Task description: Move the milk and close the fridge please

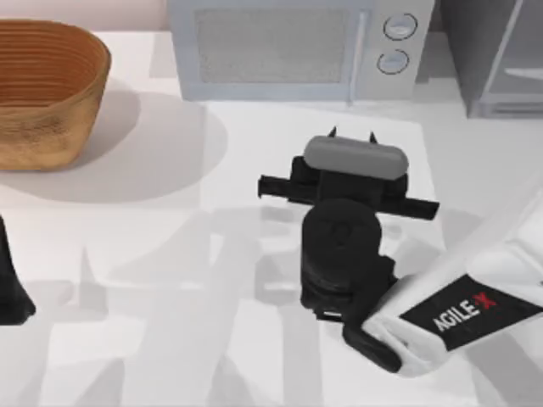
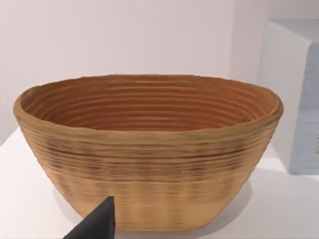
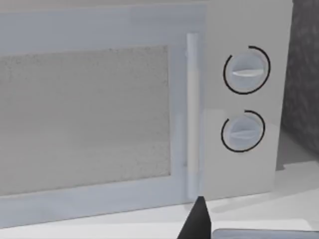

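The milk is in my right gripper. The fridge (image 1: pixel 501 59) is the dark-grey cabinet with a pale-grey framed door panel at the table's back right corner, seen in part; its dark side (image 3: pixel 301 74) also edges the right wrist view. My right gripper (image 1: pixel 351 134) hovers over the middle of the table just in front of the microwave, pointing at it, with the milk held between its fingertips (image 3: pixel 197 219). My left arm (image 1: pixel 12 288) is parked at the table's left edge, facing the basket.
A light-grey microwave (image 1: pixel 297 51) with two round knobs (image 1: pixel 399 27) stands at the back centre, its door shut. A woven brown basket (image 1: pixel 47 89) sits at the back left, and its inside (image 2: pixel 149 104) holds nothing. The white tabletop (image 1: pixel 170 280) spreads in front.
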You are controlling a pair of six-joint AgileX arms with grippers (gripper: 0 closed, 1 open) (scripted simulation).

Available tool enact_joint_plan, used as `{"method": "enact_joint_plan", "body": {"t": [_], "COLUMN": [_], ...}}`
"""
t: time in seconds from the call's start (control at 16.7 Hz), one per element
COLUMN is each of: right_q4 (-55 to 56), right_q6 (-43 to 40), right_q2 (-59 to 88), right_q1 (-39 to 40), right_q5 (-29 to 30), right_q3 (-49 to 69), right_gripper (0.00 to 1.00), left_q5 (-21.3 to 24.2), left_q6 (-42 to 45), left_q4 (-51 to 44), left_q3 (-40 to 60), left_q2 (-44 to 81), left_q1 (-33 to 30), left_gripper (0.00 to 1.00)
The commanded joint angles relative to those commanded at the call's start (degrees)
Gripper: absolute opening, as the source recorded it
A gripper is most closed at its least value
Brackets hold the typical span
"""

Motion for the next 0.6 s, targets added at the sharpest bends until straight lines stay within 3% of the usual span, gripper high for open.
{"method": "enact_joint_plan", "body": {"t": [0.6], "right_q4": [-5.11], "right_q6": [-2.21], "right_q2": [-17.67], "right_q1": [-26.12], "right_q5": [-35.34], "right_q3": [-15.20], "right_gripper": [0.00], "left_q5": [0.00], "left_q6": [0.00], "left_q4": [0.00], "left_q3": [0.00], "left_q2": [0.00], "left_q1": [0.00], "left_gripper": [1.00]}}
